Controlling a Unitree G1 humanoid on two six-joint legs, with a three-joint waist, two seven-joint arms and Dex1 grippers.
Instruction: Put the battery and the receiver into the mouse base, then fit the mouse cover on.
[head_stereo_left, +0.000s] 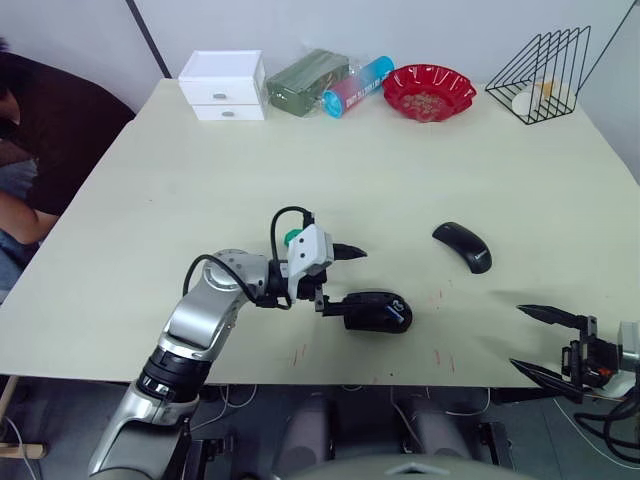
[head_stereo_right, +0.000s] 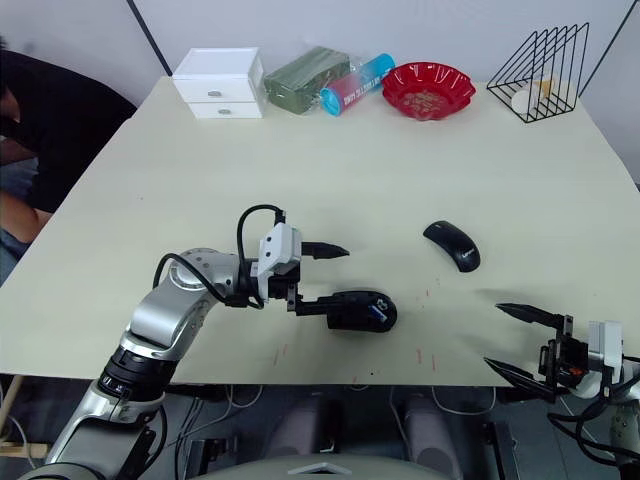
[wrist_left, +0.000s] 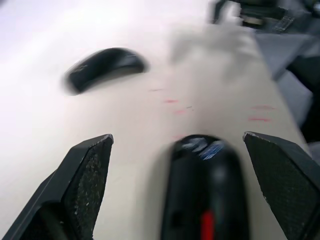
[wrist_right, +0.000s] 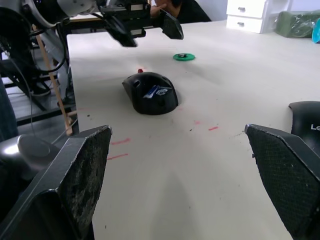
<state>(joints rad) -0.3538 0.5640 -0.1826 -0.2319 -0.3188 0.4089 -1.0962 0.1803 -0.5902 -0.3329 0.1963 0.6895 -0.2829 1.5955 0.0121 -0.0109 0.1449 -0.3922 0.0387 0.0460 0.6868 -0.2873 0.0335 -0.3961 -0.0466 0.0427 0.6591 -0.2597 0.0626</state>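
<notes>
Left gripper (head_stereo_left: 338, 280) sits lower centre of the head view, fingers spread wide, nothing held, one finger just above the mouse base (head_stereo_left: 376, 312) and one hovering clear of its left end. The base lies just right of that gripper, long axis left-right across the frame, so it lines up with the fingers' reach. The battery (wrist_right: 155, 91) looks already seated in the base: white-blue strip visible in the open top. Receiver probably the small dark bit on the green disc (wrist_right: 184, 57), too small to tell. Mouse cover (head_stereo_left: 463, 245) lies right of centre, well apart from the base, long axis slanting down-right. Right gripper (head_stereo_left: 548, 343) at the lower right edge, fingers wide, empty. By my read the right arm is nearer the cover, left arm nearer the base.
</notes>
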